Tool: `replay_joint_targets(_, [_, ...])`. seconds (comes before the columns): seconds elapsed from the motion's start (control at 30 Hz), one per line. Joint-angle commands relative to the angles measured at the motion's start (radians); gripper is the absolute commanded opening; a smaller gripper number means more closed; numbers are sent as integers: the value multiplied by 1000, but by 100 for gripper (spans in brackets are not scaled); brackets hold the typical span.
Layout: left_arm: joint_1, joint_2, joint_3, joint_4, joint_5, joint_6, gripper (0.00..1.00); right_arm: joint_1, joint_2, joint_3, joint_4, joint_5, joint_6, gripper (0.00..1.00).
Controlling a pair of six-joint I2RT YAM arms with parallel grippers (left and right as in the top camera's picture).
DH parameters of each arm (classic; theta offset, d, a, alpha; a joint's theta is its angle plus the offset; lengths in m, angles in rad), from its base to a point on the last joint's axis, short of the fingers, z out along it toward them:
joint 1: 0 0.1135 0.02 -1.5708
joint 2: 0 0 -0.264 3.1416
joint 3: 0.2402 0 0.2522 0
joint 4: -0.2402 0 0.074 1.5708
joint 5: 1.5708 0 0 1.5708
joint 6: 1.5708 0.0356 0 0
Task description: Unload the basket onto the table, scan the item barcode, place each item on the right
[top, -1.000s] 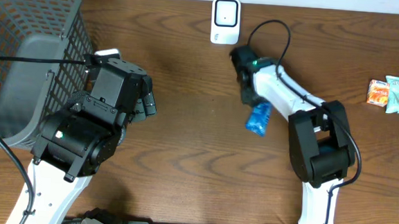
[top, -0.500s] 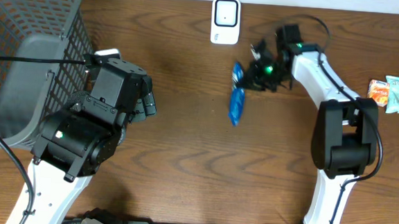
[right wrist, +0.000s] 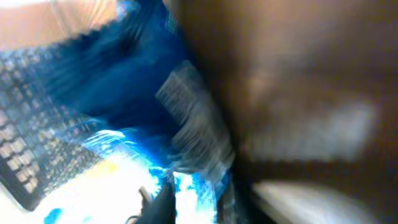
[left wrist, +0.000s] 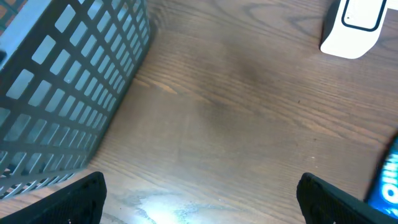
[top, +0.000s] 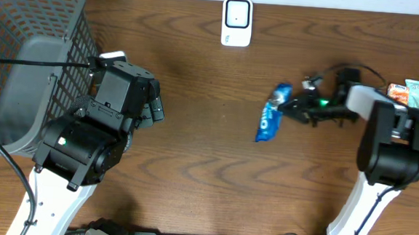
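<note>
Blue packet (top: 271,115) out on the brown wooden table (top: 193,153), a little off centre toward 3 o'clock, its length running from 1 o'clock down to 7. Right gripper (top: 290,106) reaches in from 3 o'clock, its tip against the packet's upper end; cannot tell how wide the jaws stand or whether they grip. Right wrist view badly blurred, but the packet fills part of it, left of centre, and a barcode (right wrist: 193,118) shows. White scanner (top: 236,21) at 12 o'clock by the table edge, well apart from the packet. Left gripper (top: 155,105) near 9 o'clock, spread wide and empty, fingers (left wrist: 74,199) over bare wood. Grey mesh basket (top: 26,19) at 10 o'clock. Three small snack packs (top: 415,99) at the far 3 o'clock edge.
</note>
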Motion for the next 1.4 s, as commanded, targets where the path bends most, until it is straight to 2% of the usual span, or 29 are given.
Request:
replay_joint_targets(0.0, [6,0,5,-3,-10,10,98,-43,2,97,-130,167,-90,37])
replay_joint_targets(0.13, [6,0,5,-3,-10,10,98,-41,-27,206,-284,290,-117,52])
replay_joint_targets(0.23, [6,0,5,-3,-10,10,98,-23,-47,269,-373,315,-139,50])
replay_joint_targets(0.33, [6,0,5,-3,-10,10,98,18,-56,309,-431,316,-163,32])
replay_joint_targets(0.43, [6,0,5,-3,-10,10,98,70,-57,314,-430,317,-168,3])
replay_joint_targets(0.47, [6,0,5,-3,-10,10,98,89,-57,314,-425,318,-169,1])
replay_joint_targets(0.63, [6,0,5,-3,-10,10,98,198,-57,314,-353,410,-121,1])
replay_joint_targets(0.77, [6,0,5,-3,-10,10,98,275,-57,314,-329,606,-18,1])
replay_joint_targets(1.07, [6,0,5,-3,-10,10,98,355,-57,314,-401,924,117,1])
replay_joint_targets(1.37, [6,0,5,-3,-10,10,98,354,-60,337,-472,962,116,1])
